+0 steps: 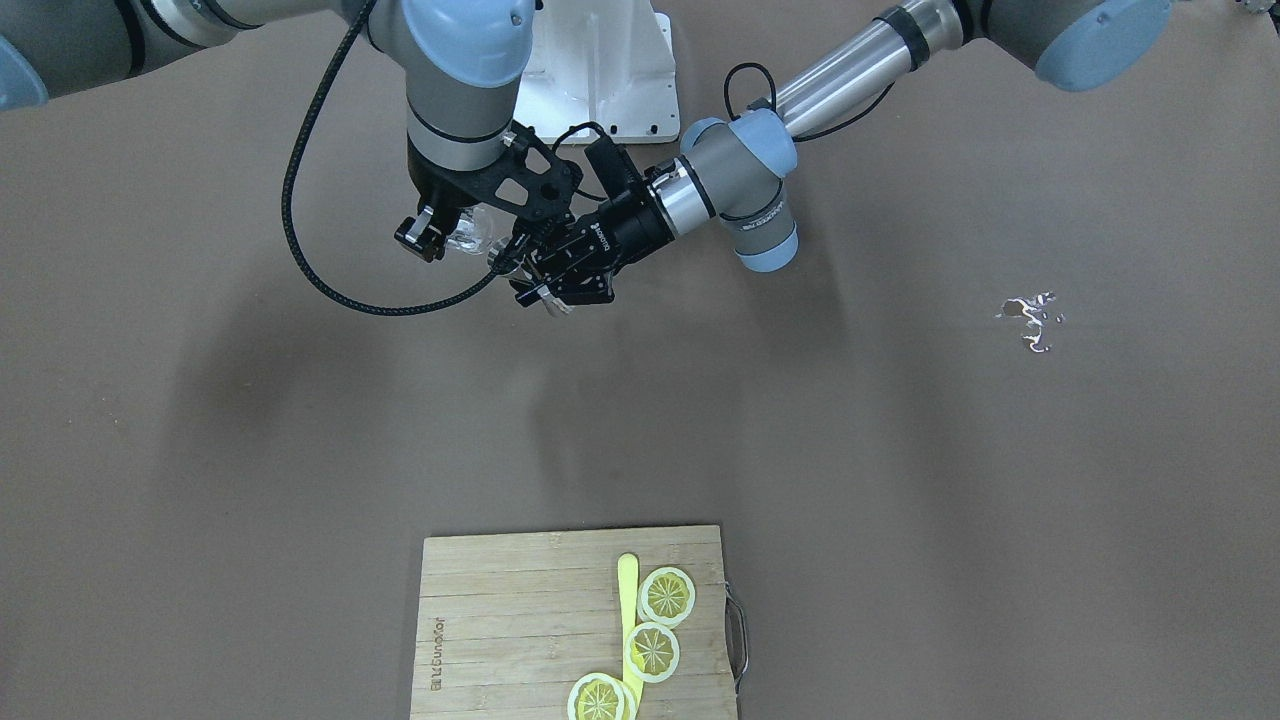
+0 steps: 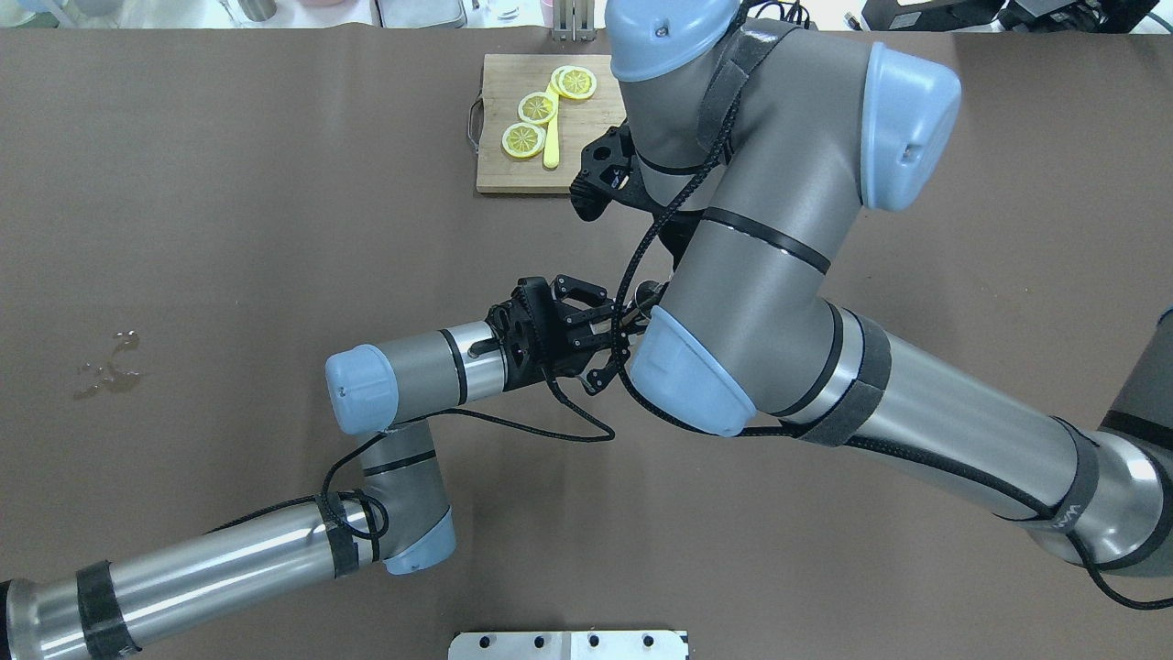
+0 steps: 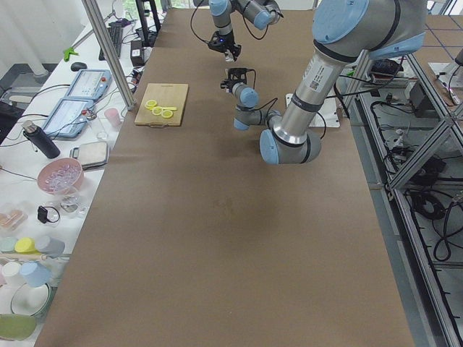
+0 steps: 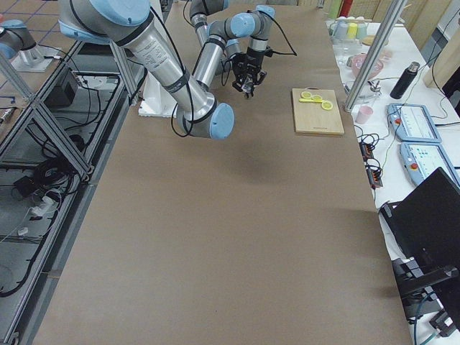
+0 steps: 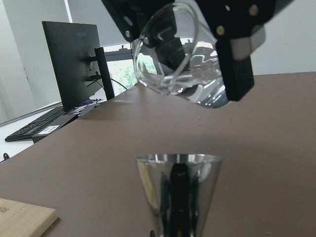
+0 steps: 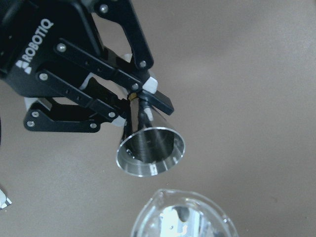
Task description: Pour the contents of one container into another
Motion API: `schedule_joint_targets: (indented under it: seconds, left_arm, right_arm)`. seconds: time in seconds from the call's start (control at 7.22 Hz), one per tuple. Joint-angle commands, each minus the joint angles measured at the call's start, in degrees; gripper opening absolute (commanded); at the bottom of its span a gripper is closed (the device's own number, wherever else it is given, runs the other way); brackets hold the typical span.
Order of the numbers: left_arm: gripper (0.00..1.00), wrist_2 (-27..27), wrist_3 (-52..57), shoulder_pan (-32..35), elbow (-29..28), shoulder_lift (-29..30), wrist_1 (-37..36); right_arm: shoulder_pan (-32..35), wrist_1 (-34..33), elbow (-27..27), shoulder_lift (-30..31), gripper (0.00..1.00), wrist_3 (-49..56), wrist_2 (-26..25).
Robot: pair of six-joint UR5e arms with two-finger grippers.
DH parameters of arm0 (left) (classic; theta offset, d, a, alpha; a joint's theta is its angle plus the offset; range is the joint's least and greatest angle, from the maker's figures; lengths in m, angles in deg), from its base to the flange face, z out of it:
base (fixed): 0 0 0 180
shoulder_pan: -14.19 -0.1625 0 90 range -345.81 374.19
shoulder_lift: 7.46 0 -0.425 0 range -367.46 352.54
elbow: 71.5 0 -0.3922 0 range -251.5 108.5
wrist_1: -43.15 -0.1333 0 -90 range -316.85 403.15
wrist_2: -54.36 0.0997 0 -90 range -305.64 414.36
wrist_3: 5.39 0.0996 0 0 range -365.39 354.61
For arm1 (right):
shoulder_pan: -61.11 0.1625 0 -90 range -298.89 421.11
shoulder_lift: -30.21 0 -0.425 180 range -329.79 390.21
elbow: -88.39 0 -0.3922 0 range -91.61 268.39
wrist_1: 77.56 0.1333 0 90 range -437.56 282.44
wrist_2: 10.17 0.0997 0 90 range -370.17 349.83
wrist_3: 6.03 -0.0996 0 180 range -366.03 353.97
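A clear glass cup (image 5: pixel 180 54) with a little water in it hangs tilted, rim down towards a shiny metal cone-shaped cup (image 5: pixel 177 190). My right gripper (image 5: pixel 180 42) is shut on the glass, one finger (image 5: pixel 237 54) on each side. The metal cup (image 6: pixel 150 150) stands upright just below and beside the glass (image 6: pixel 182 217), held at its narrow base by my left gripper (image 6: pixel 140 96). Both grippers meet above the table near the robot's base: the left gripper (image 1: pixel 548 288) and the right gripper (image 1: pixel 450 228) with the glass (image 1: pixel 478 235). No stream shows between the cups.
A wooden cutting board (image 1: pixel 500 620) with lemon slices (image 1: pixel 666 596) and a yellow knife (image 1: pixel 628 600) lies at the far table edge. A small water spill (image 1: pixel 1030 320) sits on the brown table out to my left. The white robot base (image 1: pixel 600 70) is behind the grippers.
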Motion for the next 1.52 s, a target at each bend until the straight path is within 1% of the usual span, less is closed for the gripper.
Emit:
schedule_joint_targets:
  seconds: [0.0, 0.42, 0.97, 1.11, 1.25, 1.39]
  left_arm:
    - [0.00, 0.0, 0.0, 0.0, 0.0, 0.0, 0.1]
    - [0.00, 0.0, 0.0, 0.0, 0.1, 0.0, 0.1]
    - [0.00, 0.0, 0.0, 0.0, 0.1, 0.2, 0.1]
    - [0.00, 0.0, 0.0, 0.0, 0.1, 0.3, 0.1]
    - [0.00, 0.0, 0.0, 0.0, 0.1, 0.4, 0.1]
    - [0.00, 0.0, 0.0, 0.0, 0.1, 0.5, 0.1]
  right_arm:
    - [0.0, -1.9, -1.7, -1.6, 0.00, 2.3, 0.1]
    - [0.1, -4.1, -3.8, -3.3, 0.00, 5.2, 0.2]
    - [0.0, -4.5, -5.8, -4.0, 0.00, 6.2, 0.1]
    - [-0.1, -4.6, -6.9, -4.8, 0.00, 6.2, 0.0]
    - [0.0, -5.1, -9.7, -6.7, 0.00, 6.5, 0.0]
    - [0.0, -5.9, -10.6, -7.6, 0.00, 7.4, 0.0]
